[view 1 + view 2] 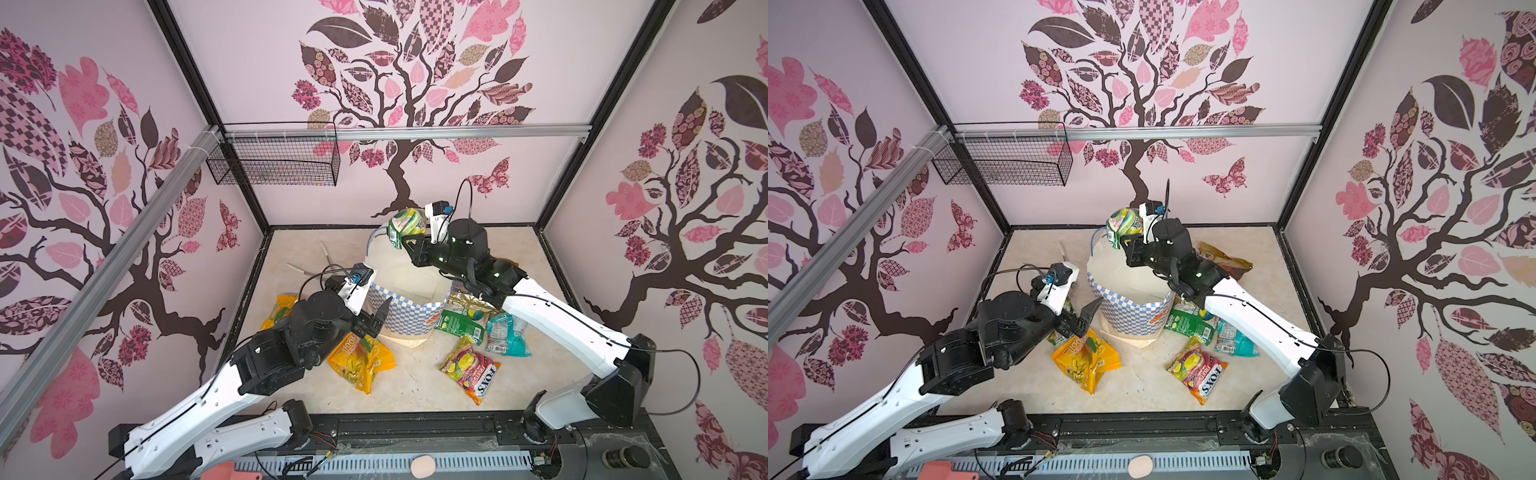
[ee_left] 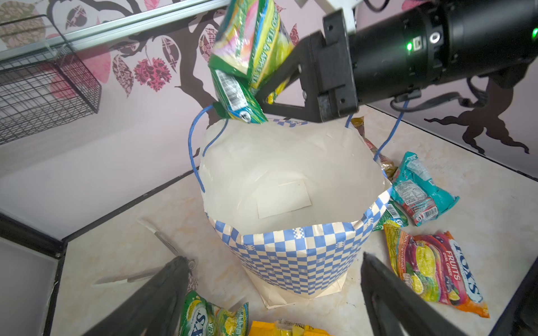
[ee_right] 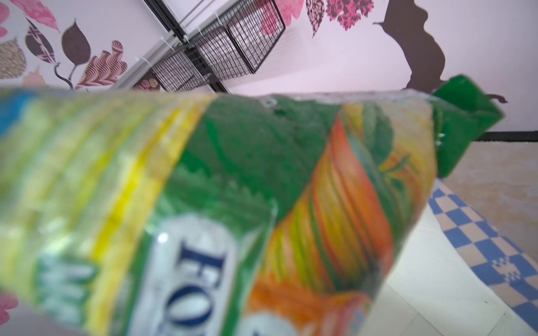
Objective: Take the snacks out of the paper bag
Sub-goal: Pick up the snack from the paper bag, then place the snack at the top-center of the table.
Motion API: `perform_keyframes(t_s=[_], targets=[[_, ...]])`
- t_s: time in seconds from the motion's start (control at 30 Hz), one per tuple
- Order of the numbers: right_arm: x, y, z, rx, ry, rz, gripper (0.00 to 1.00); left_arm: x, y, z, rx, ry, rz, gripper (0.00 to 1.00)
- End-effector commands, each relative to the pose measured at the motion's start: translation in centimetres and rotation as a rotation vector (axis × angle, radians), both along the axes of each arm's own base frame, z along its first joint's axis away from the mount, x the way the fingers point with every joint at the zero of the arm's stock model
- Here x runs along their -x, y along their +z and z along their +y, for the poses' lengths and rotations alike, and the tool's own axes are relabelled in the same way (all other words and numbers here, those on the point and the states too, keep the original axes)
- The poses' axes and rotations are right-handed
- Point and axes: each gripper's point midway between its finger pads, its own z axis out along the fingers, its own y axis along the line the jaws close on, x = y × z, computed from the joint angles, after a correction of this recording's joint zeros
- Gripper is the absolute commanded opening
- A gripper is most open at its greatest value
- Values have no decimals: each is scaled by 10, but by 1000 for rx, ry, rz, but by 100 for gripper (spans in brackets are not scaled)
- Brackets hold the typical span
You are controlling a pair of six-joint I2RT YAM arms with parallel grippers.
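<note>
right gripper [image 1: 1122, 241] clamping green packet [image 1: 1121, 222], raised over open paper bag [image 1: 1133, 322]

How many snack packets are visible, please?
8: a green foil packet in the right gripper over the checkered paper bag; gold, green, teal and fruit-print packets beside the right arm; two yellow-orange packets and a green-yellow one by the left gripper. Others may be hidden.

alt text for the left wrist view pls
The right gripper holds a green snack packet above the open paper bag. Other packets and scissors lie on the table around the bag, and the left gripper is open in the foreground.
</note>
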Motion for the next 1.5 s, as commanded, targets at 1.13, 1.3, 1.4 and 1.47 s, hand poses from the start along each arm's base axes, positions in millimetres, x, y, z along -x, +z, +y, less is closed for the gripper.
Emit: perform_keyframes(t_s=[1.13,1.3,1.4,1.47], targets=[[-199,-177,-161,-172,-182,569,3,22,6,-28,57,-168,150,94],[-200,-237,-155,-160,-178,688,3,24,3,-23,69,-153,157,94],[-196,-268,-149,-147,-160,745,4,24,3,-23,69,-153,157,94],[-194,-290,-148,-133,-161,782,5,23,1,-23,68,-152,158,94]])
